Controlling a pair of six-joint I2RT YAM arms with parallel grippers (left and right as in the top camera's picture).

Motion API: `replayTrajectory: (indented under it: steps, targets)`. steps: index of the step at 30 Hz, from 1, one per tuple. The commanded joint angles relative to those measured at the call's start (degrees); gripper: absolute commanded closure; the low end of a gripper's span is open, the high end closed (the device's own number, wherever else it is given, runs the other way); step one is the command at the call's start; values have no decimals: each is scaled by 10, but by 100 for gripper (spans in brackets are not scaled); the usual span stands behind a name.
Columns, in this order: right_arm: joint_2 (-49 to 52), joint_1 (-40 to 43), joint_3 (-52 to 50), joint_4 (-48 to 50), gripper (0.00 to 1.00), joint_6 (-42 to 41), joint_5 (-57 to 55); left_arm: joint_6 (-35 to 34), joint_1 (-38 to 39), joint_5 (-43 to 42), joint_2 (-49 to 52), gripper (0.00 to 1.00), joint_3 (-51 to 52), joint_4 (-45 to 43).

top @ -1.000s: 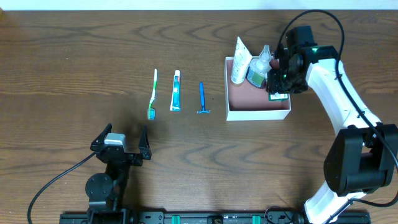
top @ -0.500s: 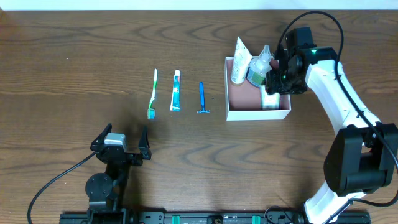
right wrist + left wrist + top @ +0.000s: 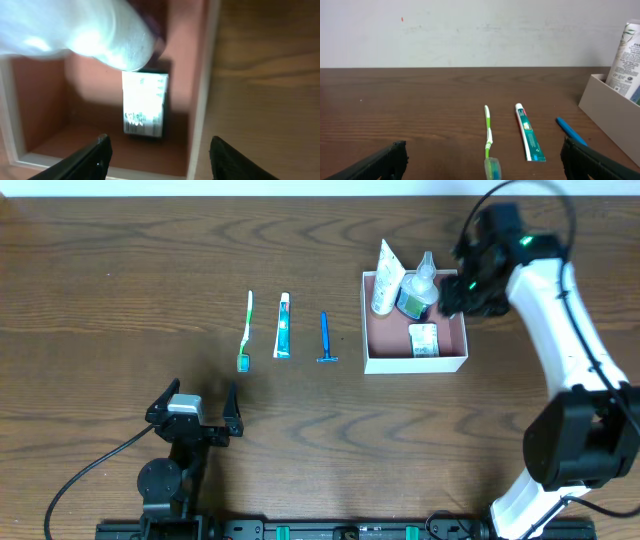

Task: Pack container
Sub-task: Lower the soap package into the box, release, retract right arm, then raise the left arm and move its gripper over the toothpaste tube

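The container (image 3: 386, 362), a shallow white-walled box with a pink inside, sits right of centre. It holds a white tube (image 3: 386, 280), a clear bottle (image 3: 426, 272) and a small white packet (image 3: 424, 340) lying flat; the packet also shows in the right wrist view (image 3: 145, 104). My right gripper (image 3: 462, 288) is open and empty, above the box's far right corner. A green toothbrush (image 3: 245, 330), a toothpaste tube (image 3: 284, 326) and a blue razor (image 3: 324, 336) lie in a row left of the box. My left gripper (image 3: 196, 412) is open and empty, near the front.
The toothbrush (image 3: 489, 137), the toothpaste (image 3: 529, 136) and the razor (image 3: 570, 131) lie ahead of the left gripper, with the box wall (image 3: 615, 107) to their right. A pale wall stands behind the wooden table.
My right gripper let go of the small white packet, which now lies flat in the box, and rose up and back toward the far right. The left arm has not moved.
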State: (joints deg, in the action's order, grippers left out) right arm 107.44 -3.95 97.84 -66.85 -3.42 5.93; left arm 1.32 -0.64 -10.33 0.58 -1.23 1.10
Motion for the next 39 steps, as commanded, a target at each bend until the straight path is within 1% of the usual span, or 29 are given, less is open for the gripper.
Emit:
replayTrajectory:
  steps: [1,2,4,7,8,11,15,19,23,27,35,37,39]
  targets:
    - [-3,38,94,-33,34,24,-19,1,-2,-8,-3,2,10,18]
    - [-3,50,118,-45,34,24,-30,1,-2,-8,-3,2,10,18]
    - [-3,78,156,-66,27,24,-48,1,-2,-8,-3,2,10,18]
    - [-3,123,176,-75,6,31,-62,1,-2,-8,-3,2,10,18]
    - [-3,138,175,-73,2,36,-62,1,-2,-8,-3,2,10,18]
    - [4,184,162,-69,1,35,-59,1,-2,-8,-3,2,10,18]
    - [13,223,127,-62,1,35,-59,1,-2,-8,-3,2,10,18]
    - [14,246,61,-7,1,35,-59,1,-2,-8,-3,2,10,18]
    - [14,253,9,31,1,20,-59,1,-2,-8,-3,2,10,18]
    - [14,253,-19,64,1,11,-59,1,-2,-8,-3,2,10,18]
    - [14,253,-36,92,1,-6,-42,-2,-2,-10,-3,2,10,17]
    - [14,253,-36,92,1,-6,-42,-28,-2,-29,-2,2,10,17]
    - [14,253,-36,92,1,-6,-42,-38,-2,-86,-2,2,9,12]
